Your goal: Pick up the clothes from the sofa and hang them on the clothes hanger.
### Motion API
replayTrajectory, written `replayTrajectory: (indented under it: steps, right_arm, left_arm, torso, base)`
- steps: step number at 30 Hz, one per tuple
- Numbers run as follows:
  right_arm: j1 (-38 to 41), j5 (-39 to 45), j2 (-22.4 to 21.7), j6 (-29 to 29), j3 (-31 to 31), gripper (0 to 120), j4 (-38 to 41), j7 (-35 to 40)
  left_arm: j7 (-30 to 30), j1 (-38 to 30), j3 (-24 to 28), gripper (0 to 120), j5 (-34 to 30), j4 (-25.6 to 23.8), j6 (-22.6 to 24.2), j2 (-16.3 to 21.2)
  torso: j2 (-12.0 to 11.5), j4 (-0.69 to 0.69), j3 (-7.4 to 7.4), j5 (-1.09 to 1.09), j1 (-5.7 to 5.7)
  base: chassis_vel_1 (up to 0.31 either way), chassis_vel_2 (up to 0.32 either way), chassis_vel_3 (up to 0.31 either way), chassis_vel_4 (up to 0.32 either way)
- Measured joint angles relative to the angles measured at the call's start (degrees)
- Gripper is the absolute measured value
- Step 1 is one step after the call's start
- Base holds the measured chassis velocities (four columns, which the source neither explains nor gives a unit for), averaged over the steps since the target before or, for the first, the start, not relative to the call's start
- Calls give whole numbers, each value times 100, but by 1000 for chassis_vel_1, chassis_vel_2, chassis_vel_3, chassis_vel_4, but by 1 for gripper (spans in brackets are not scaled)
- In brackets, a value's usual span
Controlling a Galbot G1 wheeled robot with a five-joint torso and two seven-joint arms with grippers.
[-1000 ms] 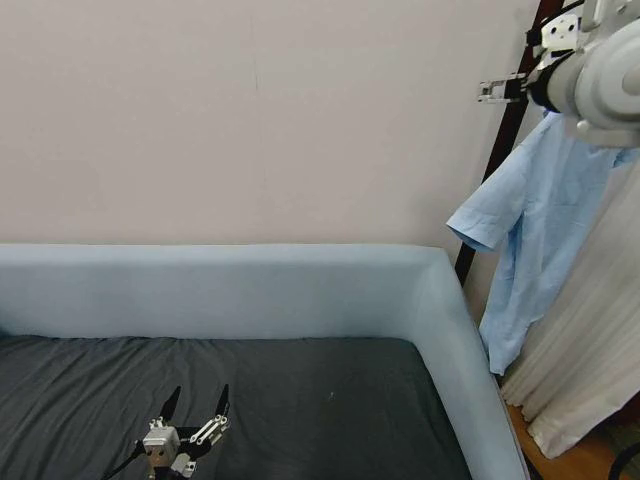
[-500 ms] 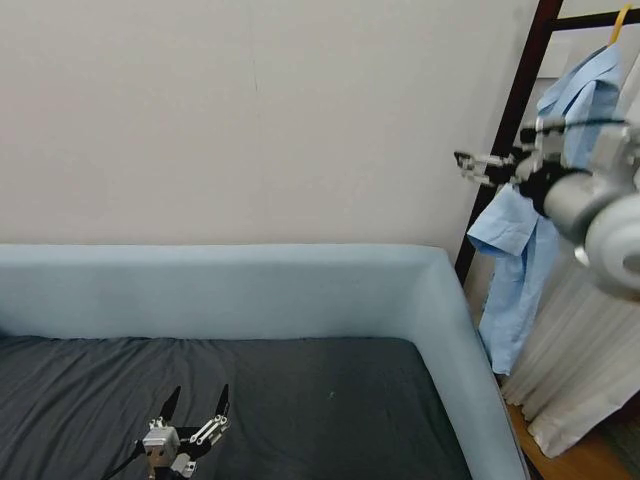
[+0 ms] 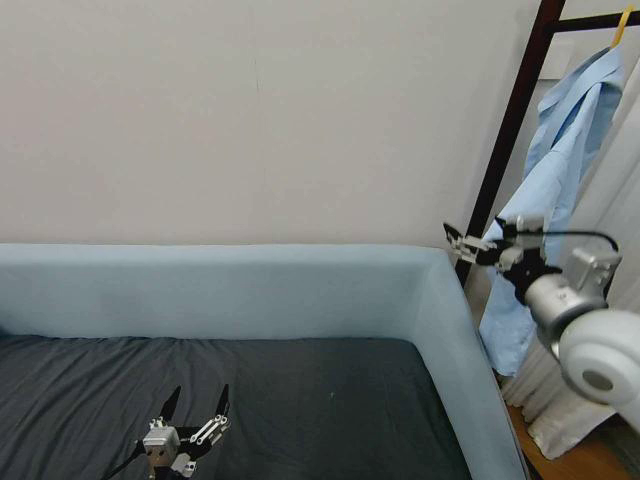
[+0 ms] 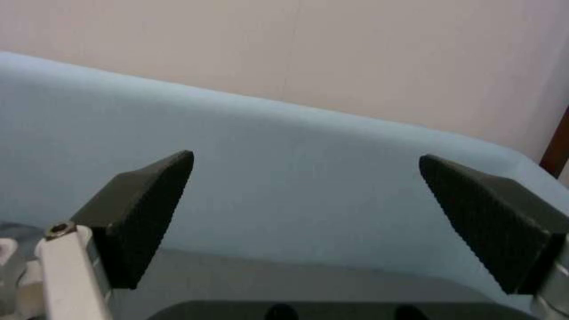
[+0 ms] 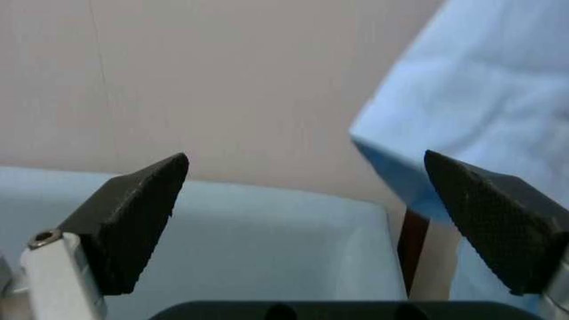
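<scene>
A light blue shirt [image 3: 555,180] hangs from a yellow hanger hook [image 3: 624,24] on the dark wooden clothes rack [image 3: 512,130] at the right. My right gripper [image 3: 468,243] is open and empty, level with the shirt's sleeve, just above the sofa's right corner. In the right wrist view its fingers [image 5: 133,220] stand wide apart, with the shirt [image 5: 471,100] close beside them. My left gripper [image 3: 196,412] hangs open and empty low over the dark sofa seat [image 3: 300,400]; the left wrist view has its fingers [image 4: 142,213] facing the blue sofa back [image 4: 294,187].
The sofa has a pale blue back and right arm [image 3: 455,340] around a dark grey seat. A white curtain [image 3: 590,370] falls to the floor right of the rack. A plain wall [image 3: 250,120] rises behind the sofa.
My right arm has come down from the top of the rack to sofa-back height, leaving the shirt hanging on the rack. The left gripper has stayed still.
</scene>
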Motion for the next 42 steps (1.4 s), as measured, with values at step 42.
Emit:
replayTrajectory:
  steps: [42]
  right_arm:
    - [-3668, -4580, 3879, 3155, 779, 100, -764, -2120]
  left_arm:
    - [0, 0, 0, 100, 0, 0, 0, 0]
  torso:
    - [0, 2, 1, 2, 0]
  base:
    - [0, 0, 0, 0]
